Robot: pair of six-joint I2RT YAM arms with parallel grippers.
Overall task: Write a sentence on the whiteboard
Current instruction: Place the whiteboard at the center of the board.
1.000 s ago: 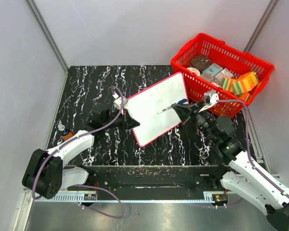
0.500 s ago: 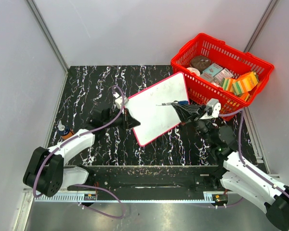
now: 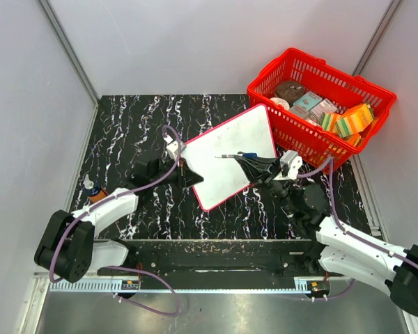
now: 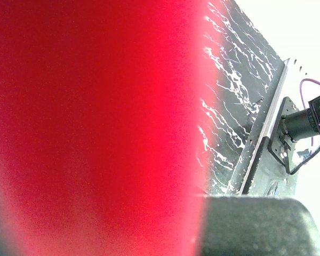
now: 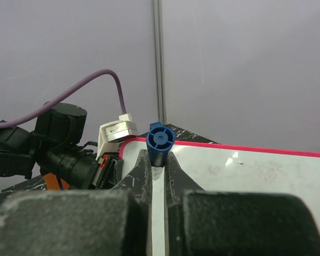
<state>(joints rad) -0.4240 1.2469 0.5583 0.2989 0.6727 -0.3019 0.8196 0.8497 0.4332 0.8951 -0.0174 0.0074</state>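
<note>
A: Black marbled table [image 3: 125, 118], so where's the whiteboard [image 3: 219, 182]?
B: Mid-table, askew, its far corner just beside the red basket [image 3: 299, 140].
A: Who has it?
B: The left gripper [image 3: 188, 172] is clamped on its left edge. The right gripper [image 3: 254, 165] pinches a blue marker [image 3: 245, 155] above its face.
A: Anything readable?
B: No. The labels on the boxes [image 3: 348, 124] in the basket are too small.

whiteboard [image 3: 230, 156] on table [image 3: 125, 125] centre | basket [image 3: 296, 136] just behind-right | bottle [image 3: 92, 189] far left
</note>
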